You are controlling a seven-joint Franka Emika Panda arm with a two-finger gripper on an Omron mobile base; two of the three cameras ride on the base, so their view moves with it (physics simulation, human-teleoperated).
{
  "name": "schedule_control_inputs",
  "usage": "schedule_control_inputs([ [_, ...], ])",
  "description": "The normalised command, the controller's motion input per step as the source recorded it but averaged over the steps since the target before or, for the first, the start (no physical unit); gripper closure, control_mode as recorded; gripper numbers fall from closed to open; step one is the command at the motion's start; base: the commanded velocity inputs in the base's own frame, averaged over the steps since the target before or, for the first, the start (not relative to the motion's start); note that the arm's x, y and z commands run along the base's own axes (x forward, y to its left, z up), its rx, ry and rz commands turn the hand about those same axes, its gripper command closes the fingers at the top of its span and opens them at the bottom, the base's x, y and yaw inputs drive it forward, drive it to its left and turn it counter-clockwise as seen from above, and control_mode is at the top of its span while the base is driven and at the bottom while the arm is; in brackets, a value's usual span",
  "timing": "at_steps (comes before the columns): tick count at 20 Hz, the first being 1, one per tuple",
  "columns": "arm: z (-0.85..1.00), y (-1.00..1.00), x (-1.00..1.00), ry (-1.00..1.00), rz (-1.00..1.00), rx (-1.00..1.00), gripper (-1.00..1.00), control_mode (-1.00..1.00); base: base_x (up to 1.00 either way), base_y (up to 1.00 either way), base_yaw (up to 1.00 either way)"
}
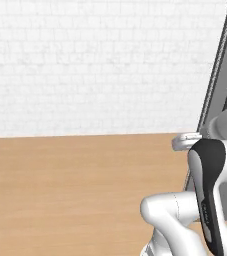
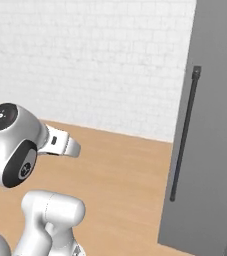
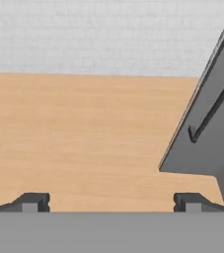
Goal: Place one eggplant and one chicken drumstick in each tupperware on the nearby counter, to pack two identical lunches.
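Note:
My gripper (image 3: 111, 202) is open wide, and nothing sits between its two dark fingertips (image 3: 32, 202). It looks out low over a bare light-brown wooden surface (image 3: 84, 133) that runs to a white brick wall. I cannot tell whether this surface is the counter. The eggplants, the chicken drumsticks and the tupperwares are out of view. In the right base view my white hand (image 2: 60, 142) points right, over the same wooden surface (image 2: 120, 170).
A tall dark grey panel (image 2: 210, 125) with a long black bar handle (image 2: 185, 135) stands close on the right, also seen as the grey panel (image 3: 207, 128) in the hand view. The white brick wall (image 1: 95, 65) closes the far side. My own arm (image 1: 210, 195) fills the lower right of the left base view.

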Motion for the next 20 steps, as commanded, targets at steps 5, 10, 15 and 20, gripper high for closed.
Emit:
schedule_control_inputs([
  [5,0.00,0.00,0.00,0.00,0.00,0.00,-1.00,1.00,1.00,0.69,0.00],
  [10,0.00,0.00,0.00,0.00,0.00,0.00,-1.00,1.00,1.00,0.74,0.00],
  [15,0.00,0.00,0.00,0.00,0.00,0.00,-1.00,1.00,1.00,0.37,-0.09],
  [20,0.00,0.00,0.00,0.00,0.00,0.00,-1.00,1.00,1.00,0.33,-0.50],
])
